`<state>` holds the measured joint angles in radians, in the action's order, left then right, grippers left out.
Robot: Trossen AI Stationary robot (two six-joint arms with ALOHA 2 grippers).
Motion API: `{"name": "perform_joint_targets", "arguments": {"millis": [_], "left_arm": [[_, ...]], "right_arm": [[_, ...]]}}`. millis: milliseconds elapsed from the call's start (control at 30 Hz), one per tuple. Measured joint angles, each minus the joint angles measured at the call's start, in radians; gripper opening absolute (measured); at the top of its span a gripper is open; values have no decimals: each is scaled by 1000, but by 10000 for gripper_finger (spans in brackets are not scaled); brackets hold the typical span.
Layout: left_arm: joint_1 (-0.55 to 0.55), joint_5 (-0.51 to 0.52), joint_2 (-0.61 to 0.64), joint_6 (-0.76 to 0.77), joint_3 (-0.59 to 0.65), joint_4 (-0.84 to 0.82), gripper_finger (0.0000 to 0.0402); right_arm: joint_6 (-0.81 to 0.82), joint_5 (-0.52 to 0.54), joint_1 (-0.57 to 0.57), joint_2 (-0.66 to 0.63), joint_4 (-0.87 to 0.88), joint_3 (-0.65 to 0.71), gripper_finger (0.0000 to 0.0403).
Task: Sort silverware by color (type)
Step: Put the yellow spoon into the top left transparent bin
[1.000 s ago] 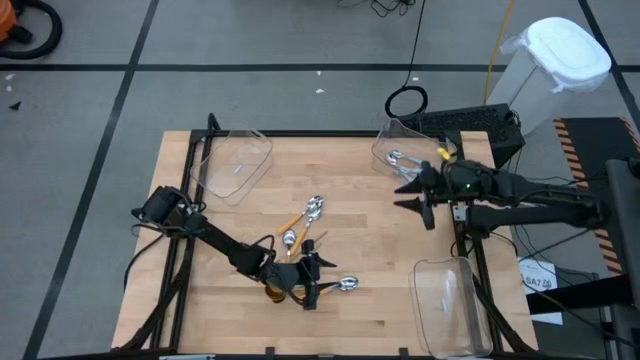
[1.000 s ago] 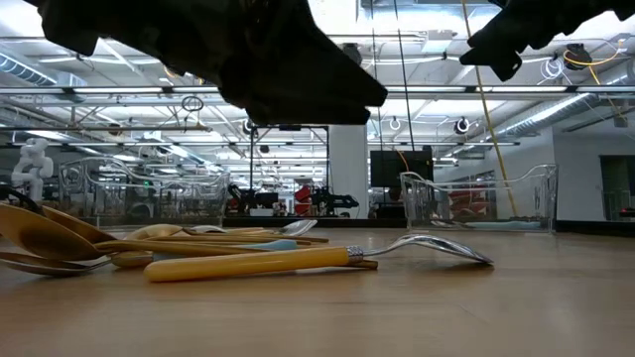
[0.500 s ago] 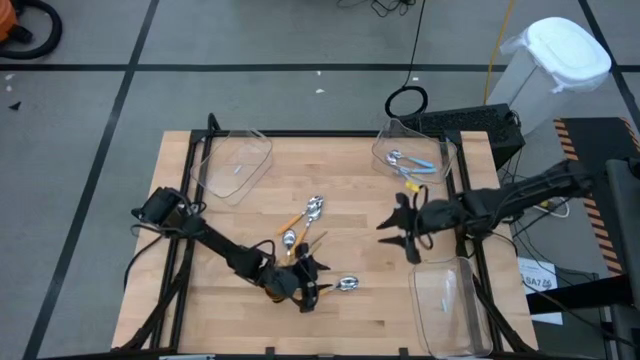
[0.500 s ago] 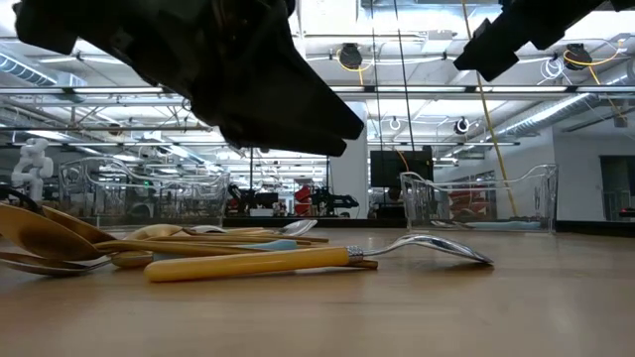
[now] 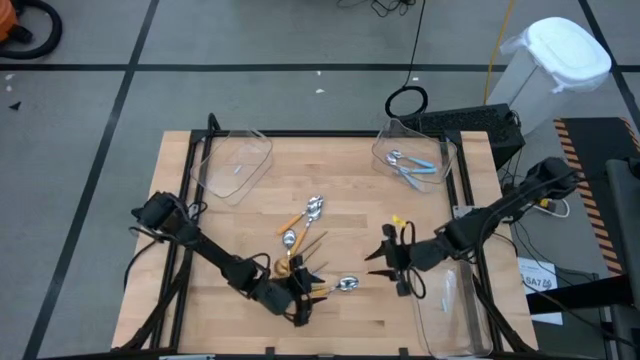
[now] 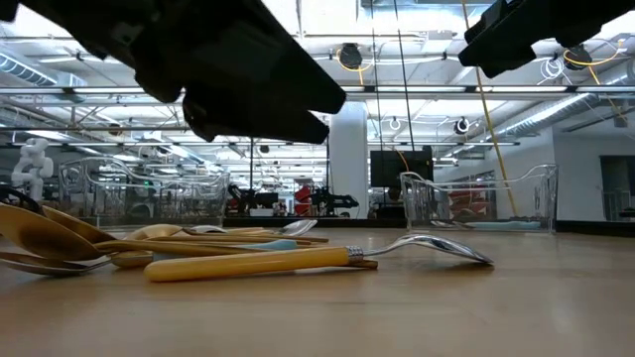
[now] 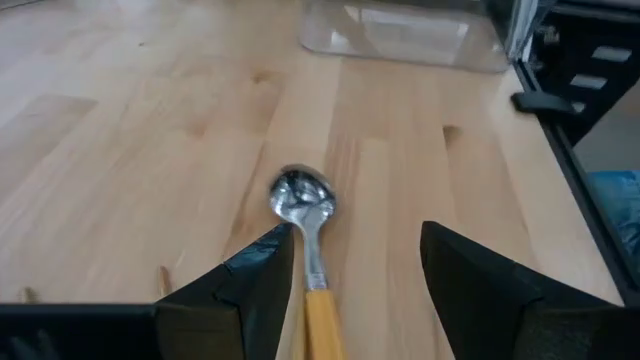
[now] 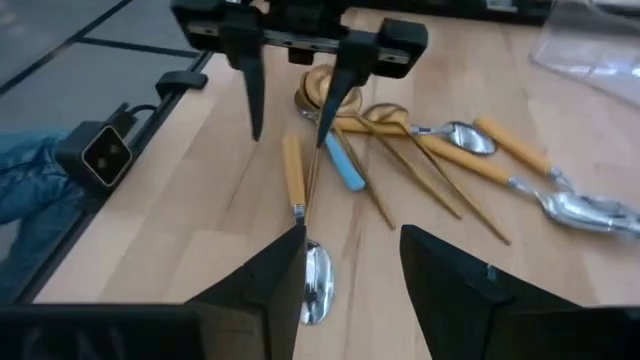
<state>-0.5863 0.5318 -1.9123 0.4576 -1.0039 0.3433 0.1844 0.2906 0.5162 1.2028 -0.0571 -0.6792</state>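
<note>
Left claw (image 5: 308, 297) sits low over the worktop (image 5: 230, 230) near the front edge, fingers spread. In the left wrist view an orange spoon (image 7: 308, 240) lies between the two fingers (image 7: 255, 280), bowl pointing away toward the right edge; contact with the fingers cannot be told. In the high view this spoon lies alone, bowl toward the right, just front of the main heap.

Right claw (image 5: 392, 262) hovers over the worktop's right half, near the front-right bin (image 5: 450, 305), fingers spread and holding nothing. The right wrist view looks across at the left claw and the same orange spoon, its bowl nearest that camera.

Spoon heap (image 5: 300, 235) lies at the worktop's middle: orange-handled, gold and at least one blue-handled (image 8: 347, 165) spoon, crossing one another. The low view shows them lying flat, one orange spoon (image 6: 298, 260) in front.

Back-right bin (image 5: 440, 150) holds blue spoons (image 5: 410, 168). Whether back-left bin (image 5: 250, 145) holds anything is not clear.
</note>
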Motion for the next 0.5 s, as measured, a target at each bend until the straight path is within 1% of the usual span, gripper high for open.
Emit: {"name": "perform_joint_targets", "arguments": {"millis": [67, 200, 367, 500], "left_arm": [[-12, 2, -17, 2, -52, -90, 204], [-25, 15, -88, 28, -204, -332, 167], [-30, 86, -194, 117, -384, -626, 134], [-30, 106, -263, 132, -475, -720, 130]], "right_arm": [[-32, 8, 4, 11, -27, 0, 160], [-68, 23, 3, 19, -69, 0, 160], [-76, 22, 3, 18, -74, 0, 160], [-75, 22, 3, 18, -66, 0, 160]]}}
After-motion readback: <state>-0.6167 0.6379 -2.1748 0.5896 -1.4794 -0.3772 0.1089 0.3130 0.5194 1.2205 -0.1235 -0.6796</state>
